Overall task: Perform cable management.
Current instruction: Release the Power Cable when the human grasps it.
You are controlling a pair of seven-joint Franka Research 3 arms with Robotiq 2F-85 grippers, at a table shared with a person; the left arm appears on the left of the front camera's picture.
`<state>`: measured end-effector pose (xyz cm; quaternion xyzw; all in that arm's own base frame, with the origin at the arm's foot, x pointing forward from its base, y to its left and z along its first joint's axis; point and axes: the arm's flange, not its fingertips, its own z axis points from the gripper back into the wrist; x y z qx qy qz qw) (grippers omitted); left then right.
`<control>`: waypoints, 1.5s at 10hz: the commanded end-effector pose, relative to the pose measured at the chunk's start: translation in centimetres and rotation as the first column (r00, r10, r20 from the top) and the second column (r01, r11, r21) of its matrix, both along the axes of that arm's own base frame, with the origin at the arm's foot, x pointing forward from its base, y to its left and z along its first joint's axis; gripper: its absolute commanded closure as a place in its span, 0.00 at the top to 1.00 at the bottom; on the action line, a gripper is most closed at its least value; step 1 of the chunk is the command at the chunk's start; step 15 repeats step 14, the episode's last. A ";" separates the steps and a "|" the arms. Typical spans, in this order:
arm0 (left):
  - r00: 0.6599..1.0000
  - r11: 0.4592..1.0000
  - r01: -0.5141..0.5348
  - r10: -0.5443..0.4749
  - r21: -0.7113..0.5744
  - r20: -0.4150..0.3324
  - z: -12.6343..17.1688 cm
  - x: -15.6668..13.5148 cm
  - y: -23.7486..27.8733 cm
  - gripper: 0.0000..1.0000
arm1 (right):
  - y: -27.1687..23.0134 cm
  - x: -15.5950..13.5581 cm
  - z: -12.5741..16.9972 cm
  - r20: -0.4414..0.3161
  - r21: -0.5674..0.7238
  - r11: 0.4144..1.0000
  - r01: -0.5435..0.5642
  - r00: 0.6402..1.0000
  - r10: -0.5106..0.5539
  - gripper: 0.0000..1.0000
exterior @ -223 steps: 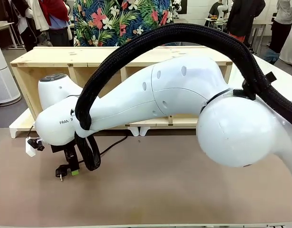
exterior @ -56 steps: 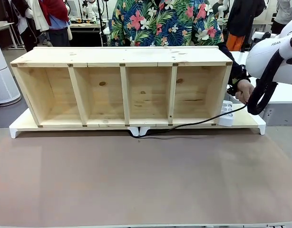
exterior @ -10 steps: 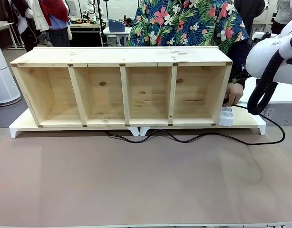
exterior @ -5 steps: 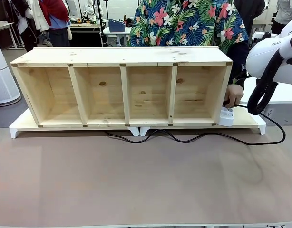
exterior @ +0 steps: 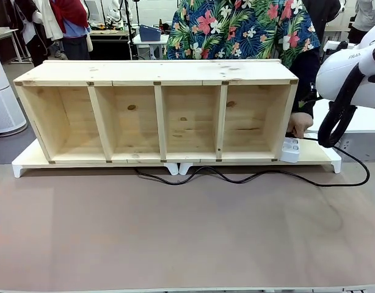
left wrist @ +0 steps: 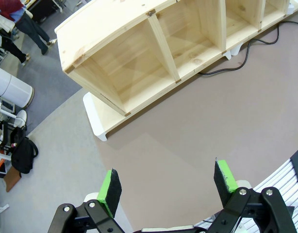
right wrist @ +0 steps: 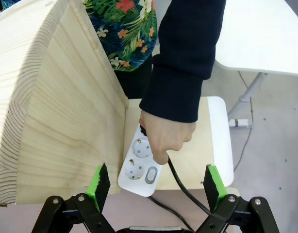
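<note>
the person's hand (right wrist: 166, 136) is still plugging the cable (exterior: 254, 177) into the power strip (right wrist: 139, 167); both pincers, right (right wrist: 153, 187) and left (left wrist: 168, 187), are hanging spread, the cable barely shifting.

Cable (right wrist: 180, 182) plug hidden under hand (right wrist: 166, 138)

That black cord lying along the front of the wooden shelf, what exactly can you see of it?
The cable is thin, glossy and black. It lies loose in gentle waves on the brown table, starting under the middle of the wooden shelf, running right along its front, then looping wide and curving back to the white power strip. There a person's hand covers the cord's end at the strip, so the plug is hidden. Neither gripper touches it.
</note>
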<state>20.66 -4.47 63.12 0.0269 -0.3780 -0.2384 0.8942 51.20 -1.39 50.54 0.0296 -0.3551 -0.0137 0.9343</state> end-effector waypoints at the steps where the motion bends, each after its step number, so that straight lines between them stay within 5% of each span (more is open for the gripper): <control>1: 1.000 1.000 -0.004 0.004 -0.007 0.000 0.0 0.0 0.1 1.00 | -0.1 0.0 0.0 0.000 0.000 1.000 0.001 1.000 -0.001 1.00; 15: 1.000 1.000 -0.004 0.004 -0.007 0.000 0.0 0.0 0.1 1.00 | -0.1 0.0 0.0 0.000 0.000 1.000 0.001 1.000 -0.001 1.00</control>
